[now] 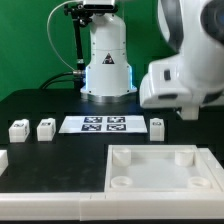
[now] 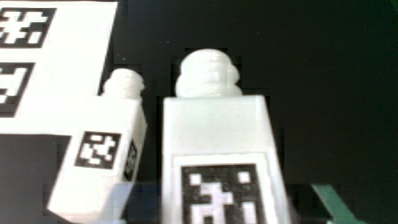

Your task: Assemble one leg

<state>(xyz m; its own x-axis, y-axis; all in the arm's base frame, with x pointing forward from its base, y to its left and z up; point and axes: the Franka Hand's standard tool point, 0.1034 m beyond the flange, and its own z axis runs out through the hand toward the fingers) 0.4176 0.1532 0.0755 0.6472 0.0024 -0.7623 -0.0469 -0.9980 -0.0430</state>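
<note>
A plain green backdrop (image 1: pixel 30 45) closes off the space behind the scene in the exterior view. Below it lies the table (image 1: pixel 40 105), matte black, which the wrist view also shows as dark ground. The light is bright and even, with only soft shadows.

Matt black table top (image 1: pixel 30 105) under smooth white plastic: the leg (image 2: pixel 217 150) nearest the wrist cam looks satin, w/ a printed b&w marker label flat on its face. The tray (image 1: pixel 150 150) is white plastic too, w/ a faint sheen. The marker board (image 1: pixel 103 124) looks matt white, paper-like. The arm shell (image 1: pixel 185 80) is glossy white plastic.
</note>
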